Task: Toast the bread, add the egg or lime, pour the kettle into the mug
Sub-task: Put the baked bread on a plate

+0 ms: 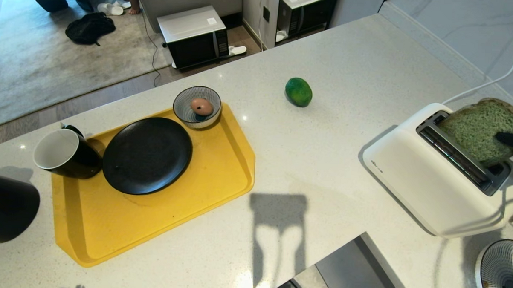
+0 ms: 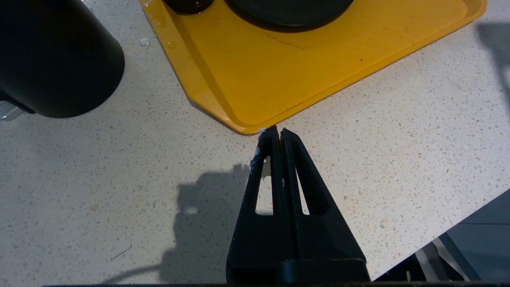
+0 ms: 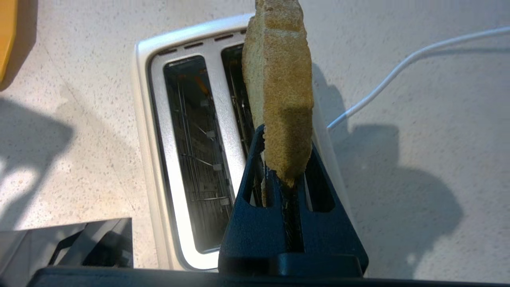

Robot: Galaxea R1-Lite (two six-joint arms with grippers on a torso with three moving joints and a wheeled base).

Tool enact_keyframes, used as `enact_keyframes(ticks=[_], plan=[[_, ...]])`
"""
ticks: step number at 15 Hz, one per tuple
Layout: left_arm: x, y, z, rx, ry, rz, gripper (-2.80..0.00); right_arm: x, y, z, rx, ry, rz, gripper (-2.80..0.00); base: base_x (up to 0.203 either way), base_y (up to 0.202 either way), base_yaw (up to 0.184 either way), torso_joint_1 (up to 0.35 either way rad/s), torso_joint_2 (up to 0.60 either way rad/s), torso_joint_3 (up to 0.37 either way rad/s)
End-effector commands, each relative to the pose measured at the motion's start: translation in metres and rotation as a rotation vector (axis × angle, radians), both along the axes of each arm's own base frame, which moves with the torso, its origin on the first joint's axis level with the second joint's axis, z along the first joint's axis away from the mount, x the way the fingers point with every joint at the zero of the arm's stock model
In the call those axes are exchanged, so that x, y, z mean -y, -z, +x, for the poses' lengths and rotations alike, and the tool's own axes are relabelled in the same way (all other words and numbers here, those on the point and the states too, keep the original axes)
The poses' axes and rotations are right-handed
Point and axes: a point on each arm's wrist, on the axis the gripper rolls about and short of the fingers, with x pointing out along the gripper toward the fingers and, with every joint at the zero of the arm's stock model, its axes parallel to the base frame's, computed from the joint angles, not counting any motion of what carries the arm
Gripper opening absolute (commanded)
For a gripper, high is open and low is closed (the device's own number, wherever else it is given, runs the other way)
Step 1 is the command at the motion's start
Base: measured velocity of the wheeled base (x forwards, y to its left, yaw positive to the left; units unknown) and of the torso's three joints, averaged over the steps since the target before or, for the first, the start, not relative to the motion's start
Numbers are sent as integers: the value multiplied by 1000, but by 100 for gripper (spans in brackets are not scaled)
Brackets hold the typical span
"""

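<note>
The bread (image 1: 481,128) stands tilted in the white toaster's (image 1: 425,184) far slot, a black fingertip — apparently the right gripper (image 1: 512,141) — against its face; the lime (image 1: 298,91) lies apart on the counter (image 1: 349,62).

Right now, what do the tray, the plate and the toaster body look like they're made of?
Tray: probably plastic, yellow, smooth with a soft sheen and a moulded raised rim. Plate: matte black, likely ceramic or stoneware, though it could be melamine. Toaster: glossy white plastic shell, with a brushed metal surround at the slots.
</note>
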Motion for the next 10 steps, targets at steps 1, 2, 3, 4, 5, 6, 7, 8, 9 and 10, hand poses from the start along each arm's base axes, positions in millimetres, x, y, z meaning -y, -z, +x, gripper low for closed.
enact_keyframes(ticks=[1, 2, 3, 4, 5, 6, 7, 8, 9, 10], plan=[[0, 0, 0, 1, 0, 0, -280, -4, -9, -10, 45, -2, -19, -280, 0, 0, 0, 0, 0, 0], [0, 0, 0, -1, -1, 0, -280, -6, -12, -15, 60, 1, -26, -280, 0, 0, 0, 0, 0, 0], [0, 0, 0, 1, 0, 0, -280, -8, -14, -19, 72, 4, -31, -280, 0, 0, 0, 0, 0, 0], [0, 0, 0, 1, 0, 0, -280, -10, -17, -23, 84, 6, -27, -280, 0, 0, 0, 0, 0, 0], [0, 0, 0, 1, -1, 0, -280, -12, -21, -28, 96, 7, -10, -280, 0, 0, 0, 0, 0, 0], [0, 0, 0, 1, -2, 0, -280, -12, -23, -29, 98, 12, 12, -280, 0, 0, 0, 0, 0, 0], [0, 0, 0, 2, 0, 0, -280, -12, -28, -28, 108, 20, 15, -280, 0, 0, 0, 0, 0, 0], [0, 0, 0, 0, -1, 0, -280, -12, -28, -29, 110, 38, 14, -280, 0, 0, 0, 0, 0, 0], [0, 0, 0, 1, -2, 0, -280, -13, -28, -33, 114, 50, 10, -280, 0, 0, 0, 0, 0, 0], [0, 0, 0, 1, 0, 0, -280, -15, -28, -39, 118, 57, 8, -280, 0, 0, 0, 0, 0, 0]])
